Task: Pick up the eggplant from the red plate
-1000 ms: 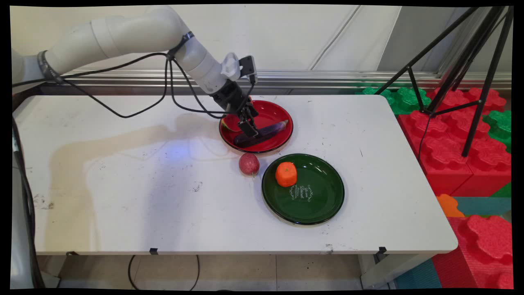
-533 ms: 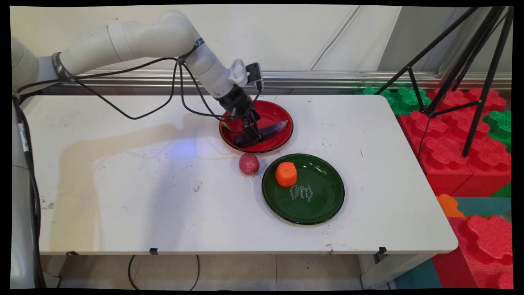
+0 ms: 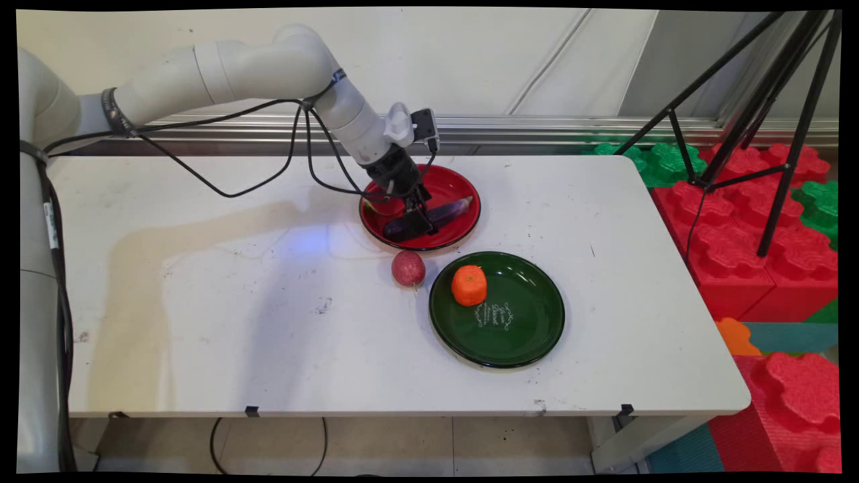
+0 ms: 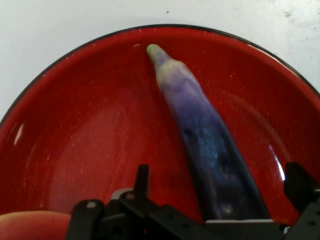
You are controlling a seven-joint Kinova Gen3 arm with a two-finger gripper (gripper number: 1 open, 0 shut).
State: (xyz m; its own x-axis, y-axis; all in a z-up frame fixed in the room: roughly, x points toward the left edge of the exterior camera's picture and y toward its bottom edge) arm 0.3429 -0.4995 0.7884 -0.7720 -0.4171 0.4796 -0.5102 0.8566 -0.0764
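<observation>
A dark purple eggplant (image 3: 451,208) (image 4: 200,125) lies in the red plate (image 3: 451,180) (image 4: 85,115) at the table's far middle, its pale green tip pointing right in the main view. My gripper (image 3: 417,225) (image 4: 221,182) is down in the plate and open. One finger stands on each side of the eggplant's thick end, and neither finger presses it in the hand view. A reddish piece (image 4: 30,225) at the plate's left edge is mostly hidden by the hand.
A green plate (image 3: 523,329) sits in front of the red one and holds an orange fruit-like piece (image 3: 469,285). A speckled red ball (image 3: 408,268) rests on the table between the plates. A black tripod (image 3: 772,127) and foam blocks (image 3: 745,221) stand off the table's right end.
The arm has shifted right and the gripper has slid a little along the eggplant toward its middle. The eggplant and the other things lie where they were.
</observation>
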